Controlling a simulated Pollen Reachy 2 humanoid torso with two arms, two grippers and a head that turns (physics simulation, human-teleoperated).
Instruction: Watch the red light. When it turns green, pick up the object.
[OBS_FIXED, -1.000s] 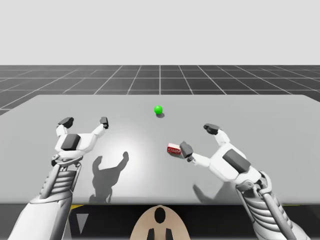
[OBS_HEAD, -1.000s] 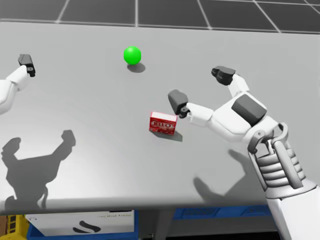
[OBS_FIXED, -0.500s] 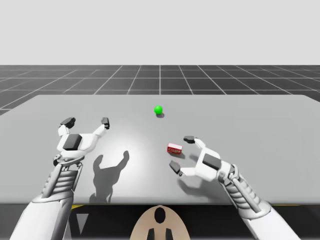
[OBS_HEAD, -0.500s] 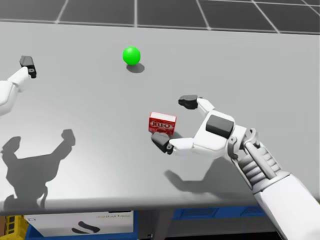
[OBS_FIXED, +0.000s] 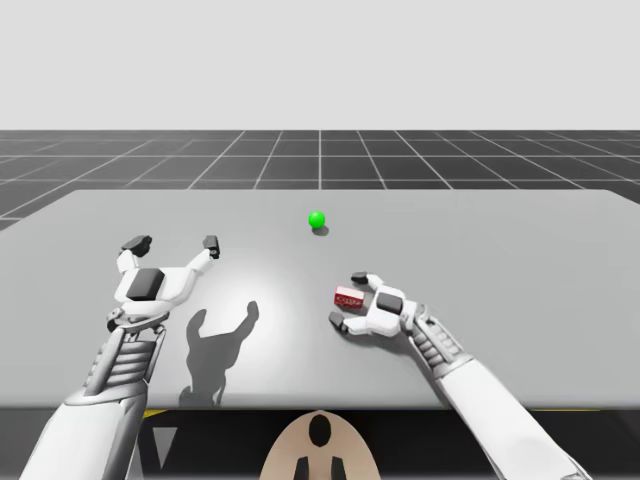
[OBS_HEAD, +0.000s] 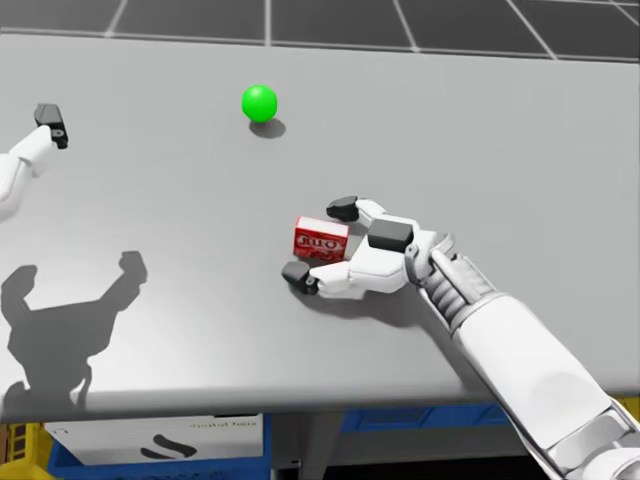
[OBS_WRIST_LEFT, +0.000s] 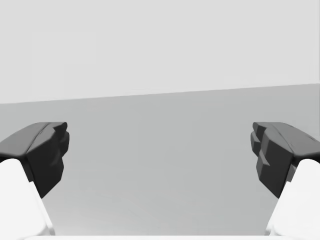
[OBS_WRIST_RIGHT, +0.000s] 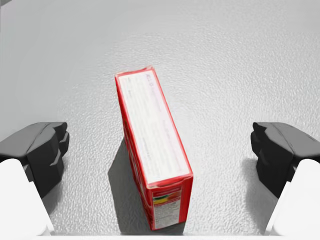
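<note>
High view first: the grey table (OBS_FIXED: 520, 250) spans the scene, and both my arms come onto it from the near edge. My right arm (OBS_FIXED: 470, 385) lies low over the surface and reaches toward the middle. My left arm (OBS_FIXED: 120, 350) is held above the table's left part, well apart from everything else. My left gripper (OBS_FIXED: 172, 242) is spread wide with nothing between its fingers. My right gripper (OBS_FIXED: 347, 299) is also spread, down at the table. The red box (OBS_FIXED: 349, 297) lies on the table between its two fingers. In the right wrist view the red box (OBS_WRIST_RIGHT: 155, 140) stands on a narrow side with its long axis pointing ahead. There is bare table on either side, so neither finger touches it. The green light (OBS_FIXED: 317, 219) sits farther back on the table, well apart from the box.
</note>
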